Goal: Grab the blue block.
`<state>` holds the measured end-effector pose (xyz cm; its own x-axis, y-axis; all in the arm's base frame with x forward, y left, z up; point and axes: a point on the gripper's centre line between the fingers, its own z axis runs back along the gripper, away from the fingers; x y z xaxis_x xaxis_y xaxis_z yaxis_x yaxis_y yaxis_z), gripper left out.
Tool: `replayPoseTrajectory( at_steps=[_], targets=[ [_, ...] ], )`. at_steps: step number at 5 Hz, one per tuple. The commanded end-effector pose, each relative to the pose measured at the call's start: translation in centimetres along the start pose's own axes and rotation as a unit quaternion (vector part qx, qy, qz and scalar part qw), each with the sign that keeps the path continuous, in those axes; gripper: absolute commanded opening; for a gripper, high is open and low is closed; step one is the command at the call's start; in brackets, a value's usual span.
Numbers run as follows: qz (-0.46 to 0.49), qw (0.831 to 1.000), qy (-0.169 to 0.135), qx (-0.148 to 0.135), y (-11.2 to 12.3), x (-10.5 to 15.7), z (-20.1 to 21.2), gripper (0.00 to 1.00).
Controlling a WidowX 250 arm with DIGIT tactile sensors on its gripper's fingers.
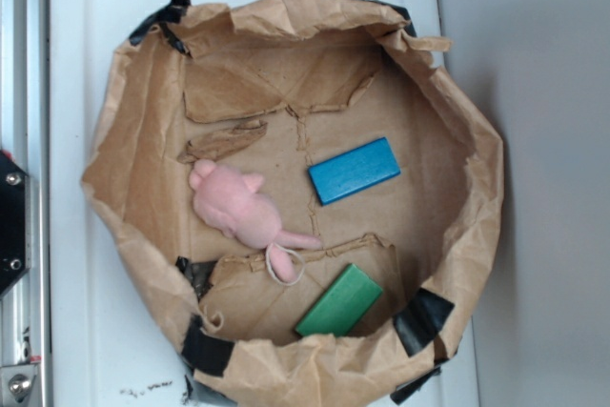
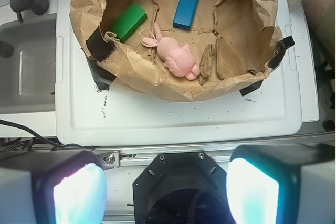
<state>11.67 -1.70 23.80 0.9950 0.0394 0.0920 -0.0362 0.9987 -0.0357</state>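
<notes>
The blue block (image 1: 354,171) lies flat on the floor of a rolled-down brown paper bag (image 1: 143,188), right of the middle. The wrist view has the blue block (image 2: 186,9) near the top, far from my gripper (image 2: 166,192). My gripper stands open, its two pale pads wide apart with nothing between them, back over the robot's black base and short of the bag. The exterior view does not show the gripper.
A pink plush toy (image 1: 238,209) lies left of the blue block. A green block (image 1: 339,302) rests near the bag's front wall. The bag sits on a white tray (image 2: 184,114). A grey sink (image 2: 26,66) lies left of the tray in the wrist view.
</notes>
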Motion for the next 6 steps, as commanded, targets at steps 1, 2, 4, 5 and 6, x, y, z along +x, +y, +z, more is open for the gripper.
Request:
replayPoseTrajectory(
  at_steps=[1, 2, 4, 5, 6],
  targets=[
    [0.000, 1.000, 0.000, 0.000, 0.0, 0.0, 0.0, 1.00],
    [0.039, 0.999, 0.010, 0.008, -0.4, 4.7, -2.0, 1.00],
    [0.087, 0.996, 0.000, 0.005, 1.2, 12.0, -5.5, 1.00],
    [0.087, 0.996, 0.000, 0.005, 1.2, 12.0, -5.5, 1.00],
    [0.087, 0.996, 0.000, 0.005, 1.2, 12.0, -5.5, 1.00]
  ],
)
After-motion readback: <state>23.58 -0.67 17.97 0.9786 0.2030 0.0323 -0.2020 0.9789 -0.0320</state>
